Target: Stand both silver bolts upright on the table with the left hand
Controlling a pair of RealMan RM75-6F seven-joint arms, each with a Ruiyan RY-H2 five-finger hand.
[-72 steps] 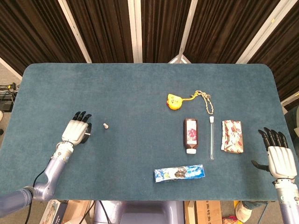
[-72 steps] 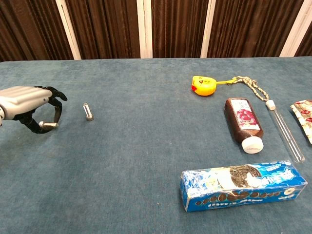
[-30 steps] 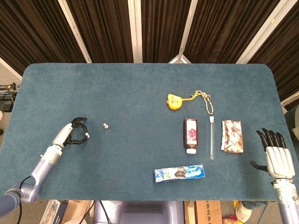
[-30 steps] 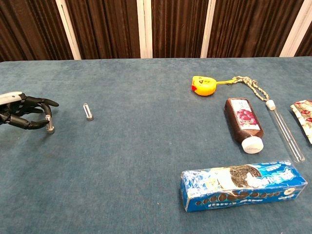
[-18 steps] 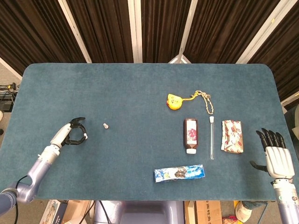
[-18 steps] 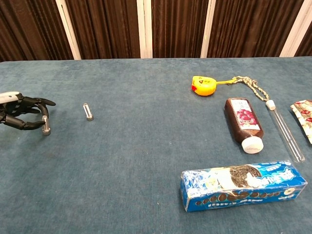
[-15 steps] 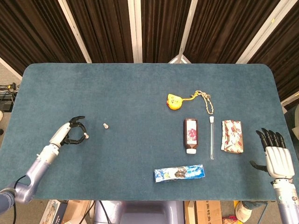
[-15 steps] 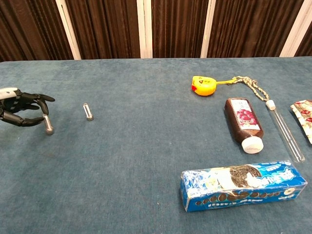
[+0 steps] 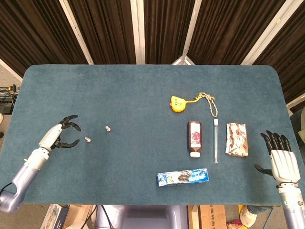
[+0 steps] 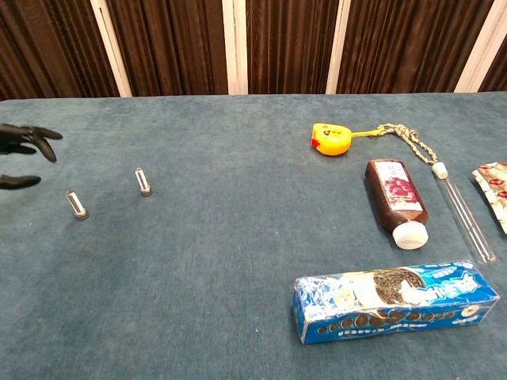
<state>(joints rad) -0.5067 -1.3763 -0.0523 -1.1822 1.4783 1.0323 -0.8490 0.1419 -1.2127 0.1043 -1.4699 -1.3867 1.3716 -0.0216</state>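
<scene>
The blue felt surface (image 9: 143,95) carries both bolts. The left hand (image 9: 61,133), fingers spread and empty, sits just left of the nearer silver bolt (image 10: 77,204), upright, tilted slightly. The farther silver bolt (image 10: 142,181) also stands upright. The right hand (image 9: 283,157) rests open, partly cut off.

Background: a blue felt-covered surface (image 9: 143,86) with rounded corners. Behind it hang dark brown pleated curtains (image 9: 105,28) crossed by white frame bars (image 9: 137,28).

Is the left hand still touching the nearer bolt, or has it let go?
Apart. The chest view shows bare table between the left hand fingers and the nearer bolt, which stands alone; the head view shows the same gap.
</scene>
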